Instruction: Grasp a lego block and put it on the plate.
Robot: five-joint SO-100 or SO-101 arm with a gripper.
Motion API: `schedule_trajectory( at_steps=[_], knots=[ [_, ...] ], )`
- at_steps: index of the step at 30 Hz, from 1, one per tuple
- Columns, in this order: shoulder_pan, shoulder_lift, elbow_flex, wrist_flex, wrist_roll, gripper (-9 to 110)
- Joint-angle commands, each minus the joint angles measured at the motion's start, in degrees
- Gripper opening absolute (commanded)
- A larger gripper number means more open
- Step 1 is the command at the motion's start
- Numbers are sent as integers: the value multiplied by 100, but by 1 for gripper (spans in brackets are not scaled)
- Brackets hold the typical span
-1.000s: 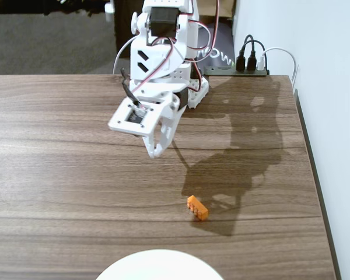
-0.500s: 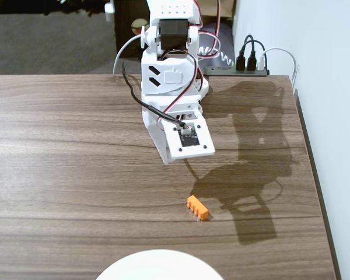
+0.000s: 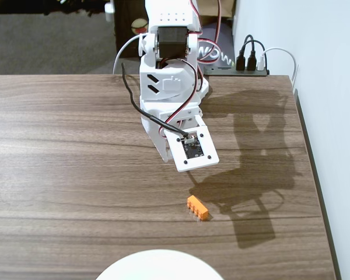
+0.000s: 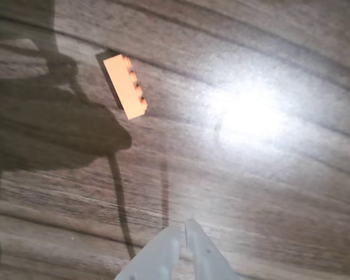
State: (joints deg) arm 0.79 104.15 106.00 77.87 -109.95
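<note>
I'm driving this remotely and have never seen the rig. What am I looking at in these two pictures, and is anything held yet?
The white machine is a small robot arm bolted at the far edge of a wooden table. The fixed view looks down at the table from the near side. The wrist view comes from a camera on the arm, looking past the gripper, whose two fingertips show at the bottom edge, nearly together. On the table lies an orange lego block, seen upper left in the wrist view, with a white plate at the near edge. Nothing is held: the block lies apart from the gripper.
</note>
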Motion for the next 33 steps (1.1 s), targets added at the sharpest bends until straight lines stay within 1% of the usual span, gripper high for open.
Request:
schedule_trajectory(
  at_steps=[1, 7, 17, 25, 33],
  knots=[
    [-35, -185, -527, 246, -44, 1],
    [-132, -571, -1037, 475, -53, 1],
    [-466, -984, -1424, 624, -105, 1],
    [-773, -1037, -1767, 914, -439, 1],
    [-721, -1011, -1767, 1028, -914, 1]
  ],
)
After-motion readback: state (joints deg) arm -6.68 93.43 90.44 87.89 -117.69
